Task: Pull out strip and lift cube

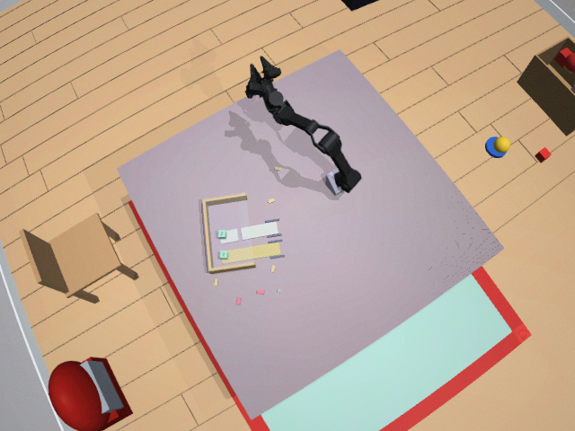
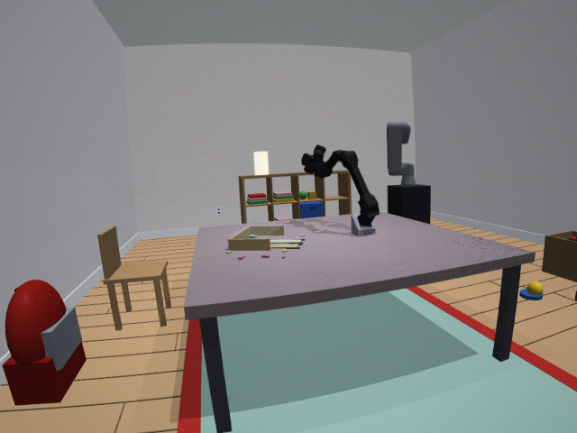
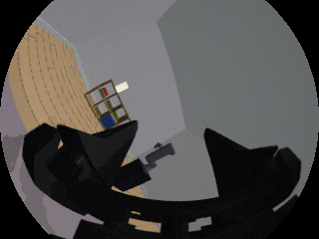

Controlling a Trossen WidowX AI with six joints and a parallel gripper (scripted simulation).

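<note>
A white strip (image 1: 259, 231) (image 2: 285, 241) shows a gap that parts it from a short white piece (image 1: 230, 236). A green cube (image 1: 222, 233) with a small mark sits on that short piece. A yellow strip (image 1: 267, 250) (image 2: 284, 245) beside it looks unbroken. Another green cube (image 1: 224, 254) with a small mark sits on its inner end. Both marks are too small to read. A wooden-walled frame (image 1: 207, 232) (image 2: 249, 244) encloses the inner ends and is open toward the arm's base. My gripper (image 1: 258, 62) (image 2: 311, 152) (image 3: 171, 127) is open and empty, high above the table's far edge, away from the strips.
Dark rails (image 1: 275, 241) flank the strips' outer ends. A faint clear sheet seems to lie over part of the frame. Small tan pieces (image 1: 270, 200) (image 1: 272, 268) and red pieces (image 1: 238, 301) (image 1: 260, 292) lie around it on the table (image 1: 352, 278) (image 2: 353, 261).
</note>
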